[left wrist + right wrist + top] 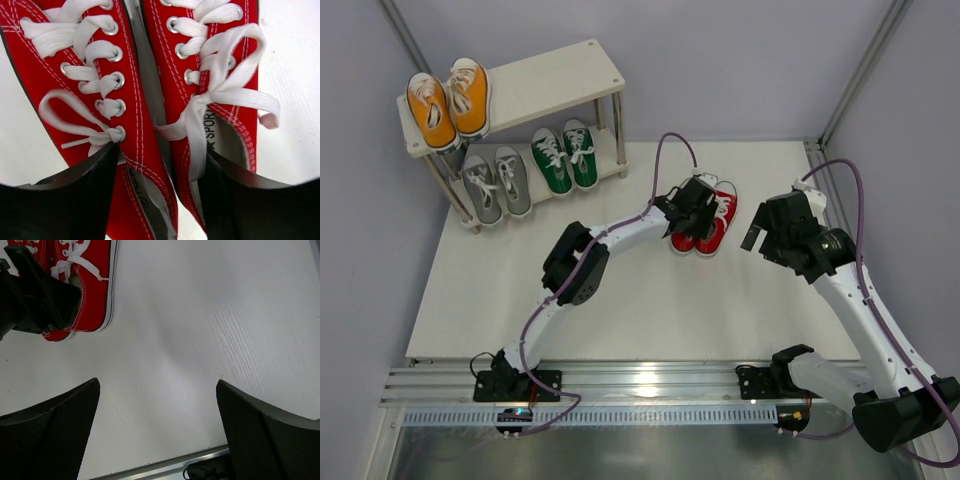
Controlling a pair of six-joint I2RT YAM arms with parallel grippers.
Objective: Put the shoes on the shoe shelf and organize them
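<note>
The red shoes (718,225) stand side by side on the white table, right of the shoe shelf (560,75). My left gripper (692,208) is down on their heel ends. In the left wrist view one finger sits in each shoe's opening, and the gripper (160,155) is closing on the two adjoining inner walls of the red shoes (134,100). The orange pair (448,100) is on the top tier's left half. The grey pair (497,183) and green pair (565,155) fill the lower tier. My right gripper (765,240) hangs open and empty right of the red shoes (92,290).
The right half of the shelf's top board is bare. The right wrist view shows bare white table (200,315) under my right gripper (157,382) and the metal rail (165,467) at the near edge. Grey walls enclose the table.
</note>
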